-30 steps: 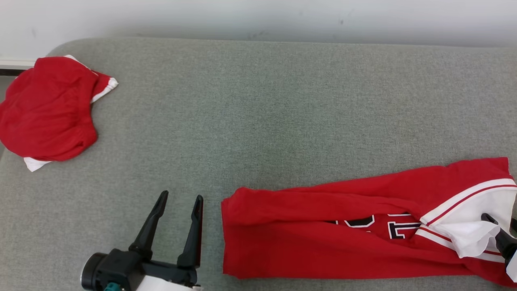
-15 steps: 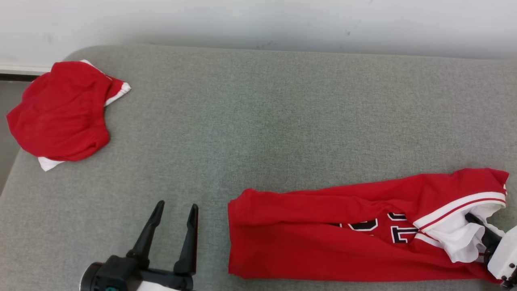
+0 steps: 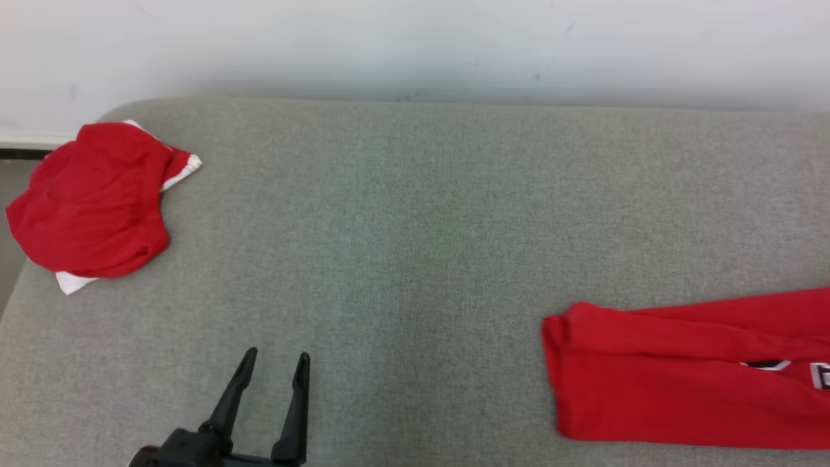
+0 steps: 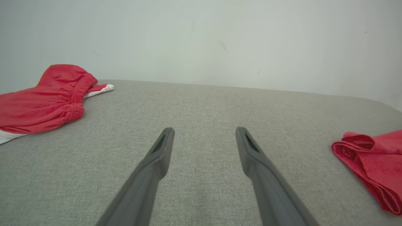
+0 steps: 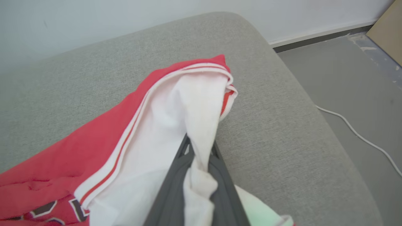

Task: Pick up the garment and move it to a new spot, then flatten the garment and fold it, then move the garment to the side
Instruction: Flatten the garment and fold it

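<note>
Looks like a bare test room: a grey upholstered bench (image 3: 415, 227) against a scuffed white wall (image 3: 415, 39), a grey floor (image 5: 361, 78) with a loose white cable (image 5: 355, 133).

Even, soft daylight, faint shadows (none hard); head view slightly blurred, wrist views bowed at the edges.

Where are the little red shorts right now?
The red shorts lie bunched at the far left corner of the grey cushion in the head view, by the wall, far from the red jersey on the right.
</note>
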Robot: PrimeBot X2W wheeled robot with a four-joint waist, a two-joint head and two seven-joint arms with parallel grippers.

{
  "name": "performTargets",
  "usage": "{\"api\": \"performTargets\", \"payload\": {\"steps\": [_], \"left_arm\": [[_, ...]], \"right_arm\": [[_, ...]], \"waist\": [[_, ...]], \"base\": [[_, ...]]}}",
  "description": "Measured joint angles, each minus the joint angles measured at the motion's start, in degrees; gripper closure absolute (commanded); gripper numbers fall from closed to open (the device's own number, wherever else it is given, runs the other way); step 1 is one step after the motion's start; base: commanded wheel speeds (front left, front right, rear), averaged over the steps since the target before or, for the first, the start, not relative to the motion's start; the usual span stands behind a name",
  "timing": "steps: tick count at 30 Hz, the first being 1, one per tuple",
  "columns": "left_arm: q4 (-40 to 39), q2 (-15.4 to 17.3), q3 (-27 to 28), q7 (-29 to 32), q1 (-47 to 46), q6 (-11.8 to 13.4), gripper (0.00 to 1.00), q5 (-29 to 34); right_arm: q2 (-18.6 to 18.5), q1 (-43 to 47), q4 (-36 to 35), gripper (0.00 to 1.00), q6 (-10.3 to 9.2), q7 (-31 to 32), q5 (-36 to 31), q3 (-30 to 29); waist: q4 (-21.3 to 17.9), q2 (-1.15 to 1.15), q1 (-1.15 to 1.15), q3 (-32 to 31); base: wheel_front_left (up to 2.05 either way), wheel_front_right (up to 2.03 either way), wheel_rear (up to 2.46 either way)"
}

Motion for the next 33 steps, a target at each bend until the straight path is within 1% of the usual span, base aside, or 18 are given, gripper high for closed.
{"api": "performTargets", "payload": {"steps": [2, 4, 7, 9, 13, 16, 18, 22, 25, 28, 31, 33], "left_arm": [[0.5, -0.3, 0.1, 0.0, 0.5, -0.1, 0.0, 0.0], [0.8, -0.4, 0.3, 0.0, 1.2, -0.1, 0.0, 0.0], [1.0, -0.6, 0.3, 0.0, 2.1, -0.1, 0.0, -0.2], [1.0, -0.6, -0.1, 0.0, 2.3, -0.1, 0.0, -0.4], [0.8, -0.7, -1.0, 0.0, 2.8, 0.7, 0.0, -1.5], [1.0, -0.7, -1.4, 0.0, 3.0, 1.1, 0.0, -1.8], [1.1, -0.7, -1.7, 0.0, 3.3, 1.5, 0.0, -2.2], [1.2, -0.7, -2.4, 0.0, 3.5, 2.0, 0.0, -3.1], [1.2, -0.8, -2.8, 0.0, 3.9, 2.0, 0.0, -3.2], [1.3, -0.7, -2.8, 0.0, 4.4, 2.2, 0.0, -3.2], [1.4, -0.7, -2.7, 0.0, 4.6, 2.2, 0.0, -3.2], [1.5, -0.8, -2.8, 0.0, 4.7, 2.2, 0.0, -3.2]], "right_arm": [[-2.1, 1.5, -0.5, 1.0, 0.0, 0.2, 0.0, -2.1], [-3.3, 3.0, -2.5, 1.0, 0.0, 1.5, 0.0, -2.9], [-3.4, 4.1, -7.7, 1.0, 0.0, 3.1, 0.3, -3.0], [-2.6, 4.6, -12.1, 1.0, -0.01, 4.5, 0.6, -1.8], [1.2, 6.1, -21.8, 1.0, -0.01, 7.7, 1.2, 2.6], [4.0, 6.5, -25.6, 1.0, -0.01, 9.3, 0.6, 6.6], [6.3, 6.6, -26.6, 1.0, -0.02, 9.6, -0.7, 9.9], [12.7, 6.6, -26.6, 1.0, -0.02, 9.6, -4.5, 16.3], [17.5, 6.2, -24.9, 1.0, -0.01, 7.5, -7.5, 19.3], [20.9, 5.5, -23.0, 1.0, -0.01, 5.7, -9.5, 21.3], [23.2, 4.5, -21.1, 1.0, -0.02, 3.6, -11.2, 22.0], [24.1, 4.2, -19.9, 1.0, -0.02, 2.9, -12.0, 22.7]], "waist": [[-0.1, 0.0, 0.0, -1.0], [-0.2, 0.0, 0.0, -2.1], [-0.6, 0.0, 0.0, -3.7], [-0.8, 0.0, 0.0, -4.5], [-1.1, 0.0, 0.0, -5.5], [-1.2, 0.0, 0.0, -6.0], [-1.2, 0.0, 0.0, -6.2], [-1.0, 0.0, 0.0, -6.7], [-0.8, 0.0, 0.01, -6.9], [-0.7, 0.0, 0.0, -6.9], [-0.6, 0.0, 0.0, -6.8], [-0.4, 0.0, 0.0, -6.8]], "base": [[0.0, 0.0, 0.0], [0.0, 0.0, 0.0], [0.0, 0.0, 0.0], [0.0, 0.0, 0.0], [0.0, 0.0, 0.0], [0.0, 0.0, 0.0], [0.0, 0.0, 0.0], [0.0, 0.0, 0.0], [0.0, 0.0, 0.0], [0.0, 0.0, 0.0], [0.0, 0.0, 0.0], [0.0, 0.0, 0.0]]}}
